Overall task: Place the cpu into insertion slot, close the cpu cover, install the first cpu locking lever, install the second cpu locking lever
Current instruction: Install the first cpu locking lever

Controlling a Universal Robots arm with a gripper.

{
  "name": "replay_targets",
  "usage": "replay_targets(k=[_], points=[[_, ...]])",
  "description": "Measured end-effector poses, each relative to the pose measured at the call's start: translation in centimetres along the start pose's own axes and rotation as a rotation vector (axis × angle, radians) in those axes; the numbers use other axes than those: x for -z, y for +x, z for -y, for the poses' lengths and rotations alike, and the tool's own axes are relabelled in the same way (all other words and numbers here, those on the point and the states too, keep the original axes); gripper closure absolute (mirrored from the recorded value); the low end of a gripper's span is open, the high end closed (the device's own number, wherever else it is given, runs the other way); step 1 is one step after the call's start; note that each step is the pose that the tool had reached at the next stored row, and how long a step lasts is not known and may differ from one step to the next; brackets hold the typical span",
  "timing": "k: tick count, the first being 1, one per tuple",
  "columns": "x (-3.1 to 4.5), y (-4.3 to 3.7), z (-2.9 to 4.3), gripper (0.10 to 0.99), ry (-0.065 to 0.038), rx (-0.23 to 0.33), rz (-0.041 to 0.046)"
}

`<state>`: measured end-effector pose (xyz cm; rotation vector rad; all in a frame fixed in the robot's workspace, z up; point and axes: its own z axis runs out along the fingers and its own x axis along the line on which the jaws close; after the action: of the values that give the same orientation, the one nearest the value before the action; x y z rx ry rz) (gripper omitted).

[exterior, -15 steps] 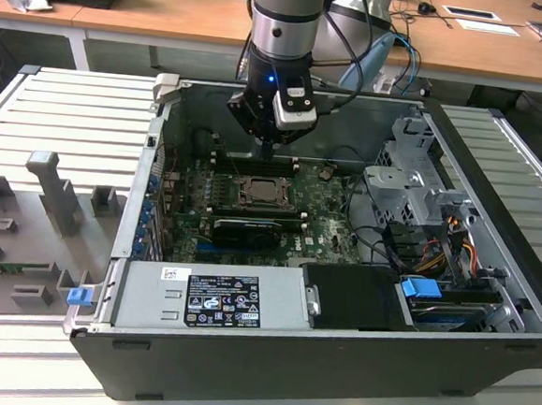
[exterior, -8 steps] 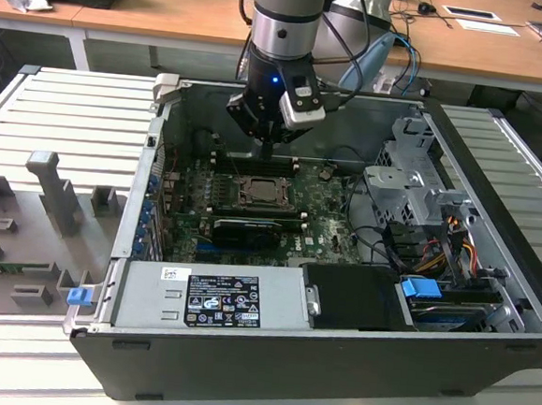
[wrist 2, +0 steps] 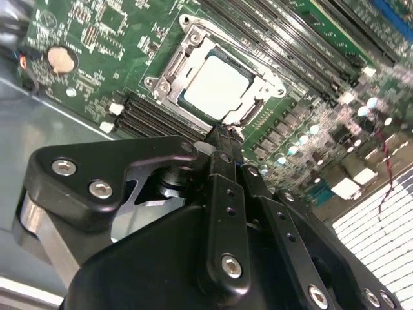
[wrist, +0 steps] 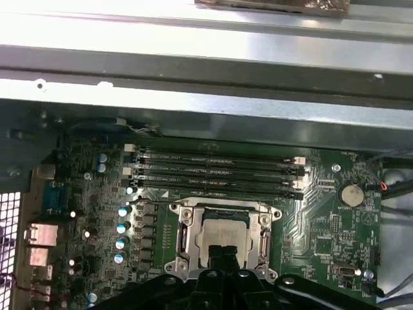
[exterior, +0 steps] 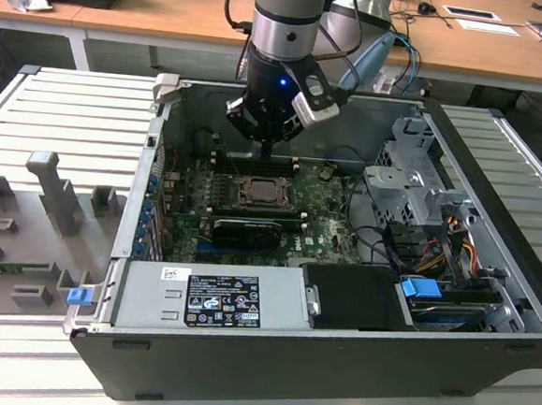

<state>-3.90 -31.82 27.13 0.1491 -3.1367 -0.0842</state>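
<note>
The square silver cpu [wrist 2: 216, 84] is seated in the metal-rimmed insertion slot [wrist: 175, 265], framed by the thin silver cpu cover [wrist 2: 173, 64]; the black gripper [wrist 2: 222, 137], fingers together, is held near, seemingly for pressing.

light: bright, diffuse overhead | glare: cpu [wrist 2: 216, 87] face, case rail [wrist: 193, 32] washed white | blur: capacitors [wrist 2: 303, 139] smeared | shadow: soft

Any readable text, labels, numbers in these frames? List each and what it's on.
No text can be read in any view.
Black-and-white label on the power supply: print too small.
White sticker beside that label: too small.
White markings on the motherboard in the first wrist view: blurred.
Face of the cpu: no legible marking.
Papers on the desk behind: too small.
</note>
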Motion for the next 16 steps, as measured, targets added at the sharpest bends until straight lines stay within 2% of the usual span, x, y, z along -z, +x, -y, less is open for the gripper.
replay_targets(k=[3,10,16], points=[[-0.08,0.19,-0.01,0.980,0.000,0.042,-0.0025],[-0.17,1.15,-0.10,0.980,0.000,0.047,-0.0027],[-0.25,2.89,-0.26,0.980,0.000,0.048,-0.0004]])
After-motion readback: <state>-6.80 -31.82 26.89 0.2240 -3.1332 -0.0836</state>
